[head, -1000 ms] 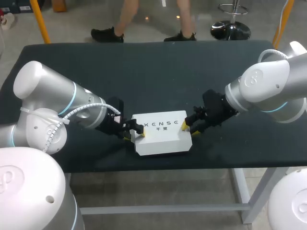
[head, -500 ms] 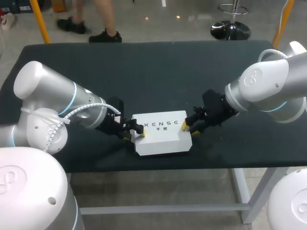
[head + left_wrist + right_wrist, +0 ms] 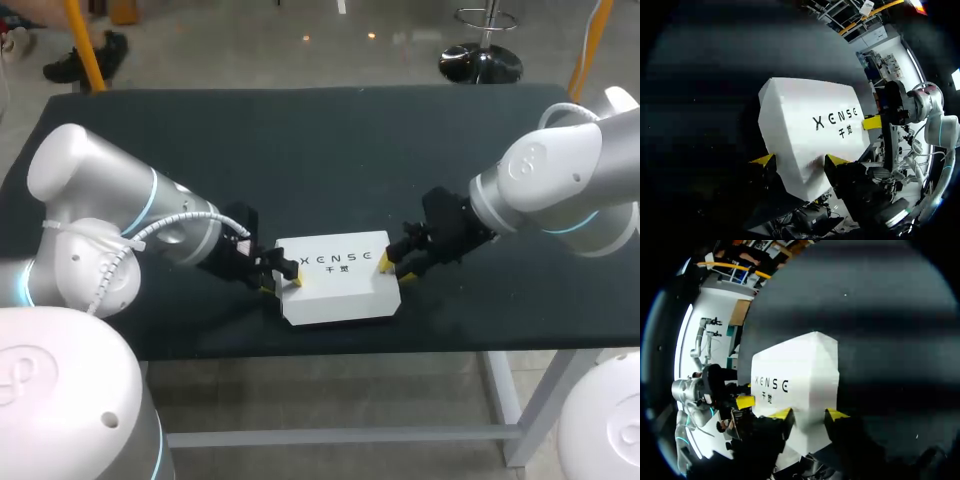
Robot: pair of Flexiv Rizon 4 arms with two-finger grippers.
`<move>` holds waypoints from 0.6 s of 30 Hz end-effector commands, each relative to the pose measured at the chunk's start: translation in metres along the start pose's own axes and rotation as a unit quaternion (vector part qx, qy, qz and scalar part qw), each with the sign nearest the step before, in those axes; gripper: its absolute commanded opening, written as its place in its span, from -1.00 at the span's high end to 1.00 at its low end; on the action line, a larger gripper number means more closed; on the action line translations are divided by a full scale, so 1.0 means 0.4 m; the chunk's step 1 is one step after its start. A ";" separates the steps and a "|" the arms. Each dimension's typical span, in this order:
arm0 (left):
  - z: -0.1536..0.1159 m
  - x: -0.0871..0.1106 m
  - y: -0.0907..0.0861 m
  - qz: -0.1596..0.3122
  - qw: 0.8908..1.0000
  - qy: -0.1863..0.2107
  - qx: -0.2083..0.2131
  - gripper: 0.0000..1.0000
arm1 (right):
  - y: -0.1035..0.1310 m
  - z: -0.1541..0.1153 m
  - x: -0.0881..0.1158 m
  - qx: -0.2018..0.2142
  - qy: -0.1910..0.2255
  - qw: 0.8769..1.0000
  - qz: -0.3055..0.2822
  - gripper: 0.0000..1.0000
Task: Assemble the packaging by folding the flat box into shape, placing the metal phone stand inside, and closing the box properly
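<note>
Head view: the white box [image 3: 337,290] lies flat on the dark table [image 3: 300,150], near the front edge, about midway between the arms. Its printed lid is down, so its inside is hidden. The left gripper [image 3: 282,285] sits at the box's left end, one yellow tip over the top face and the other at the side, partly covered by the black finger body. The right gripper [image 3: 388,270] is at the right end; both tips are close to the box edge, and contact is hard to judge from above.

Left wrist view: the left gripper [image 3: 800,161] is still part open around the near end of the box [image 3: 805,130], with a tip on either side. The end's lower edge is cut off behind the fingers. Past the far end, one fingertip [image 3: 871,122] of the right gripper shows.

Right wrist view: the right gripper [image 3: 810,414] pinches its end of the box [image 3: 800,370], which fills the gap between the tips. Beyond it, one left fingertip [image 3: 745,401] shows; the other is mostly hidden.
</note>
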State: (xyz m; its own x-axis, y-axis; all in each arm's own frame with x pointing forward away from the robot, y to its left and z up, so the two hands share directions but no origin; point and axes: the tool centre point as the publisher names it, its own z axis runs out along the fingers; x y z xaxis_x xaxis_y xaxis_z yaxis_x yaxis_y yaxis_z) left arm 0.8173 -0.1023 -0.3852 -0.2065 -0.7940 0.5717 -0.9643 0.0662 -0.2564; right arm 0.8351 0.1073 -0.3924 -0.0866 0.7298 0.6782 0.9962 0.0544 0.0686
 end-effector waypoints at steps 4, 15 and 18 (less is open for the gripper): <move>0.002 -0.019 -0.012 0.000 0.999 0.037 -0.035 -0.36 | 0.000 0.013 0.002 0.000 0.002 1.000 0.000 0.08; 0.002 -0.015 -0.016 -0.016 0.997 0.048 -0.052 -0.16 | 0.000 0.016 0.001 -0.004 0.001 1.000 0.001 0.09; 0.003 -0.014 -0.016 -0.028 0.997 0.045 -0.049 -0.13 | -0.001 0.016 0.002 -0.005 0.000 1.000 0.001 0.09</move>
State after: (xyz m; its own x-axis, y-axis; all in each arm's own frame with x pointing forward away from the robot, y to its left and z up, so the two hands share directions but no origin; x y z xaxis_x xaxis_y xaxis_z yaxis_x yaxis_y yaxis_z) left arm 0.8243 -0.0941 -0.3856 -0.1651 -0.7324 0.6606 -0.9850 0.0887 -0.1479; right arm 0.8356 0.1077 -0.3932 -0.0830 0.7299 0.6785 0.9964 0.0472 0.0711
